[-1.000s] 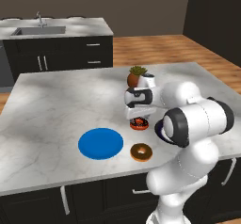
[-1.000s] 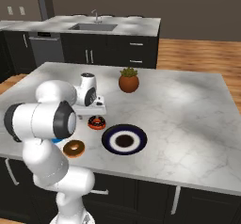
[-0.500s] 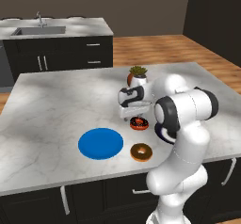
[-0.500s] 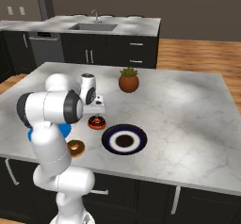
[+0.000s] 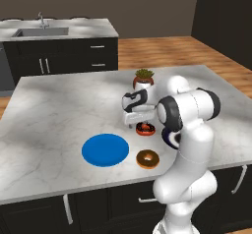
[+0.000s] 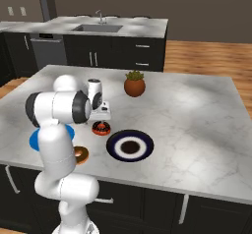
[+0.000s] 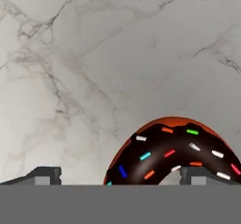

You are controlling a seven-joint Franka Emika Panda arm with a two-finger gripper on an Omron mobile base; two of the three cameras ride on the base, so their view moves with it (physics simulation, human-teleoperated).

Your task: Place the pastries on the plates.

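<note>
Tool [image 5: 141, 123] now sits low over the chocolate donut [image 5: 145, 128], after my arm's elbow rose over the last second while the hand stayed low at about the same height, shifting only slightly. From the hand view, the fingertips [image 7: 44, 175] stand spread apart with nothing between them; one tip lies left of the donut on bare marble, the other overlaps the ring's right side, so the tool is released and not quite centred. The sprinkled donut rests on the table between the tool and the navy plate [image 6: 130, 146], just beside that plate's rim. The glazed donut [image 5: 147, 159] lies on the table close to the blue plate [image 5: 105, 149], not on it. The plant pot [image 6: 134, 85] stands well behind. I judge the approach nearly finished: both pastries are still off their plates, and the next need is a small sideways correction before closing on the ring.
</note>
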